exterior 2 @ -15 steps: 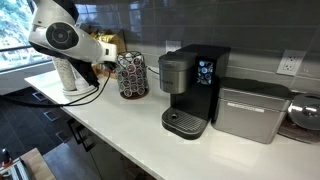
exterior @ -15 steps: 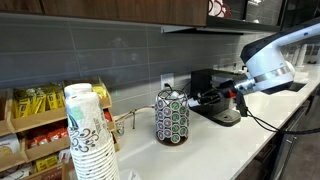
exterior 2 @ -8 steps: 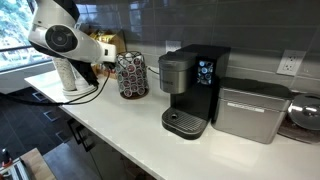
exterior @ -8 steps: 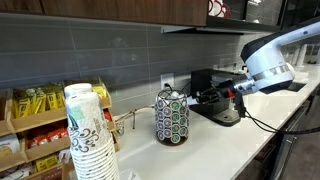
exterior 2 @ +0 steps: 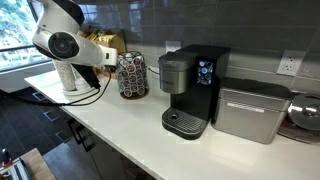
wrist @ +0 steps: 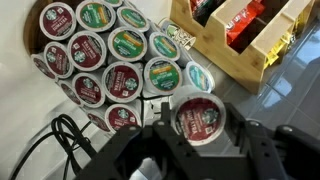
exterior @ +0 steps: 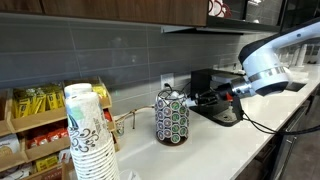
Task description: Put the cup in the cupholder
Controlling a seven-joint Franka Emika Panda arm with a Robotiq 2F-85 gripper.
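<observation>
Kitchen bench (exterior: 200,150): fingers (wrist: 243,140) grip a red-lidded coffee pod (wrist: 200,118) beside the pod carousel (wrist: 110,60); next, align with an empty slot.

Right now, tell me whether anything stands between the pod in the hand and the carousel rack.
Nothing visible does. In the wrist view the hand holds the cup just in front of the cupholder; the black cable lies off to the side.
</observation>
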